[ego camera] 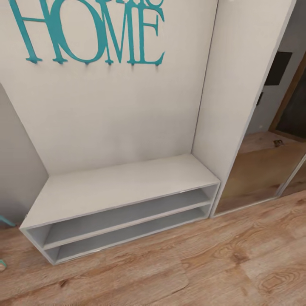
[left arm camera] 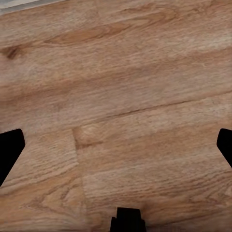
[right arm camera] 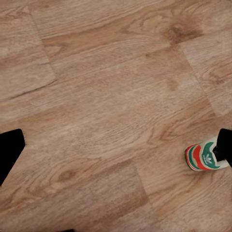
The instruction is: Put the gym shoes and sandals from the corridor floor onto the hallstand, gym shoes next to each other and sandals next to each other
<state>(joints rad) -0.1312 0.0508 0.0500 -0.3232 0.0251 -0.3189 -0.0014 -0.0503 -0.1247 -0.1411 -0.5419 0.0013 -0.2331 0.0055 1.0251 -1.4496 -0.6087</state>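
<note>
The heel of one gym shoe (right arm camera: 205, 157), white with green stripes and a red-orange patch, lies on the wood-grain corridor floor (right arm camera: 106, 111) beside the right gripper's far fingertip. My right gripper (right arm camera: 116, 150) is open above bare planks. Over more bare planks (left arm camera: 121, 96), my left gripper (left arm camera: 116, 150) is open too, with nothing between its fingers. In the head view a wide pale grey bench unit (ego camera: 123, 187) with two open, empty low shelves (ego camera: 127, 214) stands against the wall. I can tell that it is the hallstand, since the panel above has hooks.
Teal HOME lettering with hooks (ego camera: 89, 34) hangs on the back panel. A tall pale side panel (ego camera: 242, 85) and a mirrored sliding door (ego camera: 263, 170) stand right of the bench. A small teal object (ego camera: 2, 264) sits at the left edge. Open floor (ego camera: 191, 263) lies before the bench.
</note>
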